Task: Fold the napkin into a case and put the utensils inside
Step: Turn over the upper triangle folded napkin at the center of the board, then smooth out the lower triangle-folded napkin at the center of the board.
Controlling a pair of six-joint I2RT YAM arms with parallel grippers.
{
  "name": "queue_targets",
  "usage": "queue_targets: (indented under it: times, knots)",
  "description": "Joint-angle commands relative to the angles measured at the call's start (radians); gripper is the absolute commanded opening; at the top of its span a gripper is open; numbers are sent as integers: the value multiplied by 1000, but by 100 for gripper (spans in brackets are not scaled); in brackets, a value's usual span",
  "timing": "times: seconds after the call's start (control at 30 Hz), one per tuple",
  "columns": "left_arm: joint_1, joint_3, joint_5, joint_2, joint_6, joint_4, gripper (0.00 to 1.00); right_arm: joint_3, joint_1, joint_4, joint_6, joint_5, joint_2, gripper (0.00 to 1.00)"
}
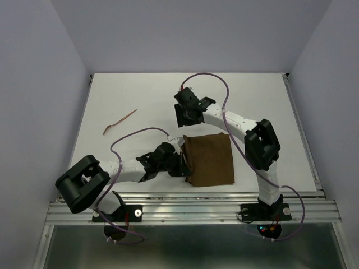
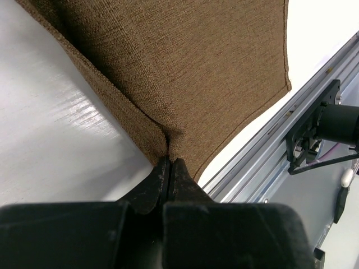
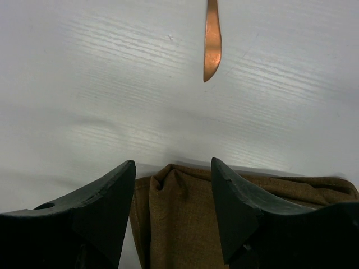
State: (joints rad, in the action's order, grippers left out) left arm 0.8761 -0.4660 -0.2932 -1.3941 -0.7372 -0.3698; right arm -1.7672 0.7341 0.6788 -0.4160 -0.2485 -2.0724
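Note:
The dark brown napkin (image 1: 210, 159) lies folded in a rough rectangle on the white table, near the front edge. My left gripper (image 1: 180, 162) is shut on its left edge; in the left wrist view the cloth (image 2: 190, 67) rises from the pinched fingertips (image 2: 170, 159). My right gripper (image 1: 188, 115) hovers over the napkin's far left corner, open with nothing held. The bunched corner (image 3: 174, 185) shows below its fingers (image 3: 173, 162). One thin reddish-brown utensil lies on the table to the far left. One utensil tip (image 3: 211, 50) shows beyond the corner.
An aluminium rail (image 1: 190, 207) runs along the table's near edge, close to the napkin's front edge, and also shows in the left wrist view (image 2: 263, 151). The right arm's base (image 2: 325, 131) stands on it. Grey walls enclose the table on three sides.

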Motion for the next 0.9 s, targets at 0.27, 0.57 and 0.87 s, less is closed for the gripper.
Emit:
queue_targets:
  times: [0.27,0.57,0.87]
  knots:
    - [3,0,106,135,-31,139,65,184,-87,-61,-29,-106,267,64]
    - [-22,-125,233,288,-7,368,59,408,-177,-64,-36,-130,497,65]
    - [-109,-259,282,121,-37,414,41,649,-268,-70,-53,-94,630,62]
